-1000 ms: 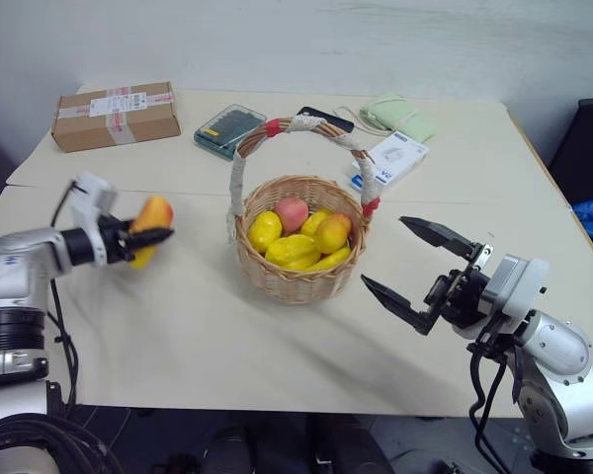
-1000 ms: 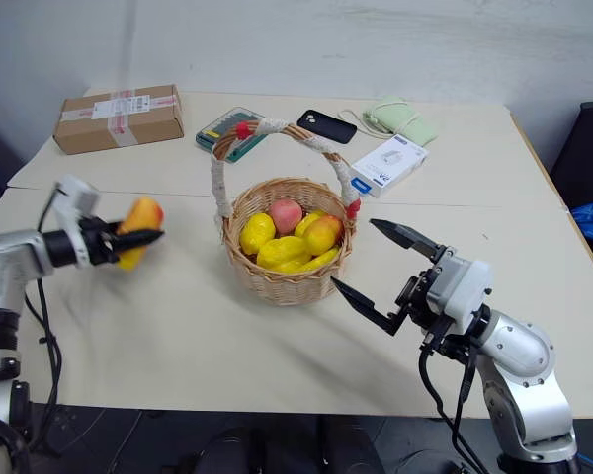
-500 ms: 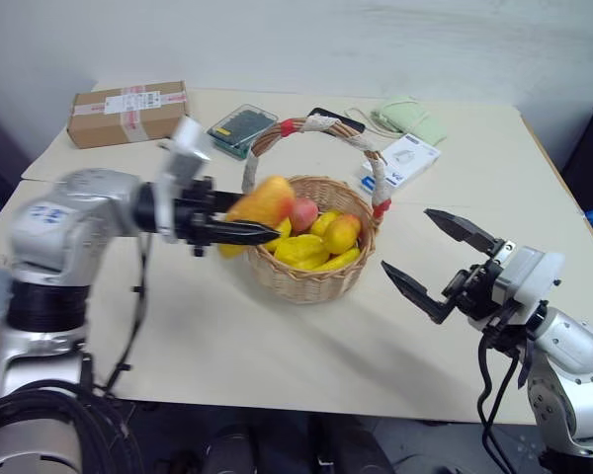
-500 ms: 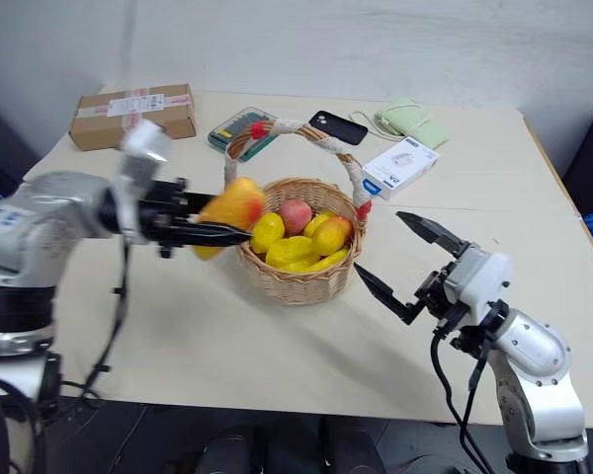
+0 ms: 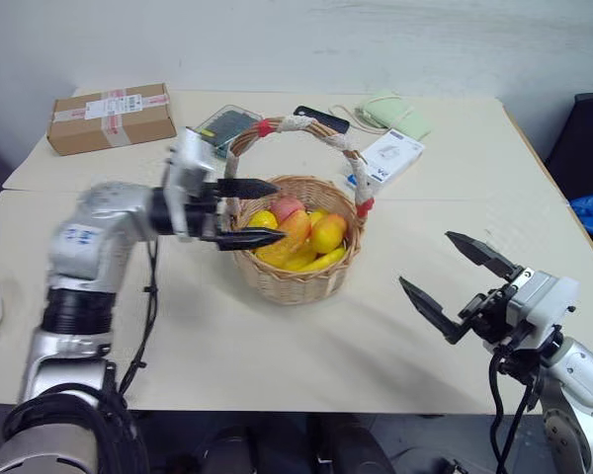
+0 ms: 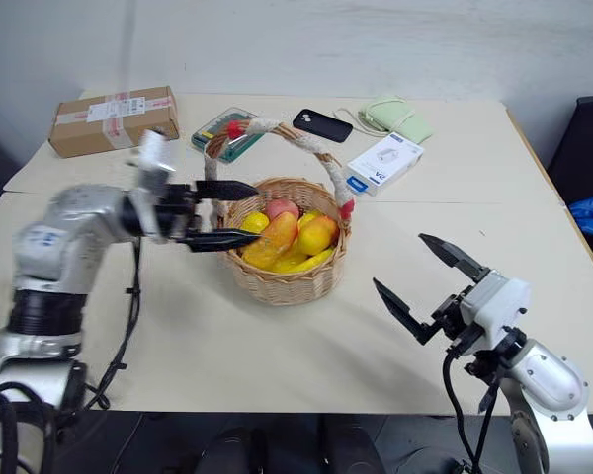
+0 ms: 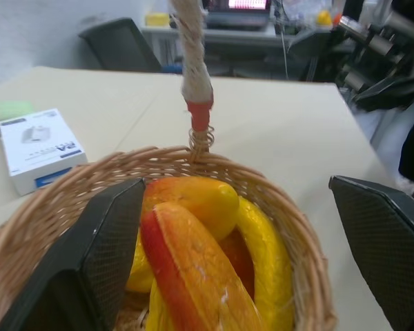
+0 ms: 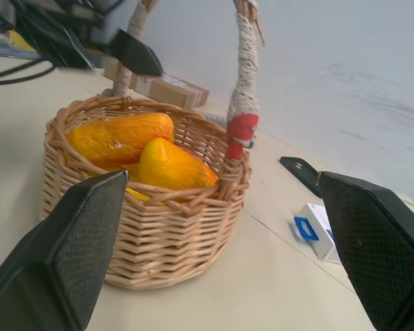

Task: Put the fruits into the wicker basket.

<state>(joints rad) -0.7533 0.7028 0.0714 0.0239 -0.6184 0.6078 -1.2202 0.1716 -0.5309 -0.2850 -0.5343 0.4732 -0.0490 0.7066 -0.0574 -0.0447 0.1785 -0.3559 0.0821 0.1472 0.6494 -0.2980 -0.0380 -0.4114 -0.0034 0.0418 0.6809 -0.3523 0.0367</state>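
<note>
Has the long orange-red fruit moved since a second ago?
Yes. The long orange-red fruit went from left of the wicker basket, in the left gripper, to lying inside it; that gripper is now open.

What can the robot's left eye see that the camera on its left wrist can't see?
Left eye alone: the cardboard box, the black phone, and the left arm.

Left wrist alone: chairs and desks past the table.

Both: the wicker basket with fruits inside, the white box, the right claw, and the left claw open at the basket.
</note>
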